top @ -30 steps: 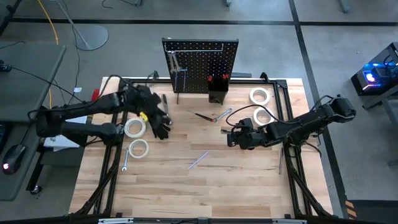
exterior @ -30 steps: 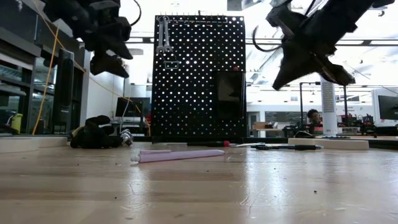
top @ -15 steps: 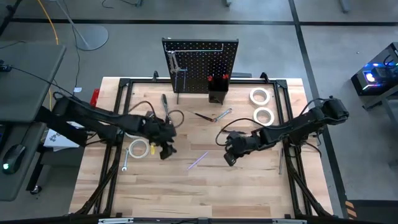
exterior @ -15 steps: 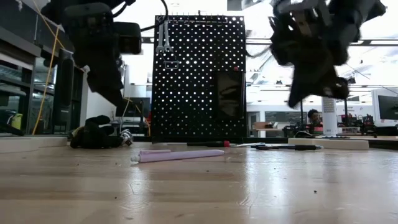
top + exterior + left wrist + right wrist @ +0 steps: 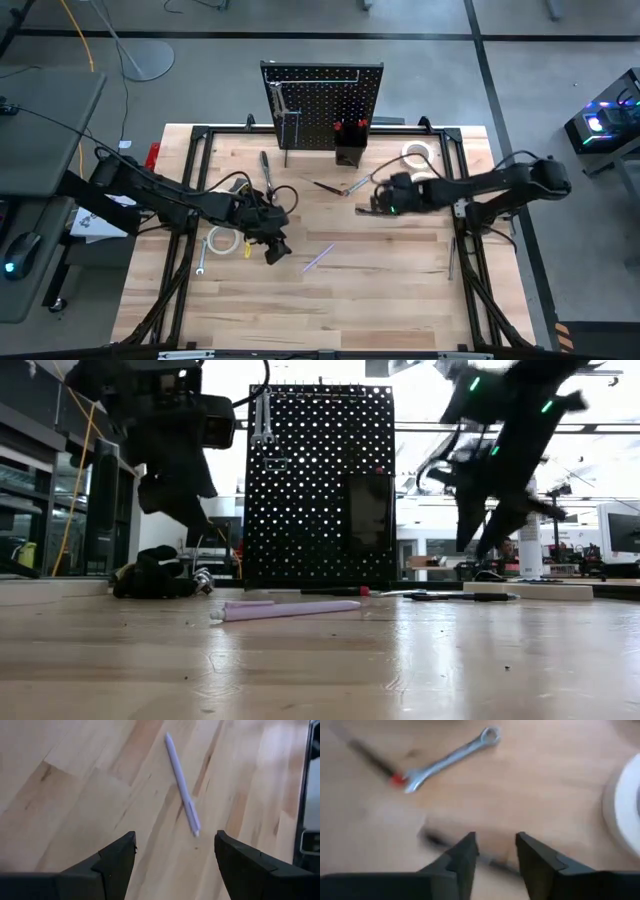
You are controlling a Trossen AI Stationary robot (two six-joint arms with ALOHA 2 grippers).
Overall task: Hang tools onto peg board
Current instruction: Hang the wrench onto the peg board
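From where I stand, the left arm reaches in low over the wooden table (image 5: 400, 290), and the left gripper (image 5: 277, 250) hangs above the boards near the middle, its fingers (image 5: 117, 862) spread wide with nothing between them. Close by it, toward the table's left edge, lies a white tape roll (image 5: 222, 240) with a small silver wrench (image 5: 201, 260) beside it. A lavender pen (image 5: 318, 258) lies flat on the wood just beyond the left gripper; the left wrist view shows it straight ahead, clear of the fingertips and touched by nothing. In the low view the same pen (image 5: 285, 609) rests alone on the tabletop in front of the board.

At the back of the table, about centre, stands the peg board (image 5: 322, 103), upright, with wrenches hanging (image 5: 262, 415) at its upper left and a small black bin (image 5: 348, 153) at its foot. In front of it a dark screwdriver (image 5: 265, 167) lies on the wood, then a red-tipped screwdriver (image 5: 327, 187) and a silver wrench (image 5: 360, 184), the two meeting end to end.

The right gripper (image 5: 380, 203) hovers just beside that wrench, its fingers (image 5: 462, 857) parted a little and empty; the wrench (image 5: 451, 758) shows ahead of them, untouched. Two more tape rolls (image 5: 418, 153) sit near the right arm at the table's right rear.
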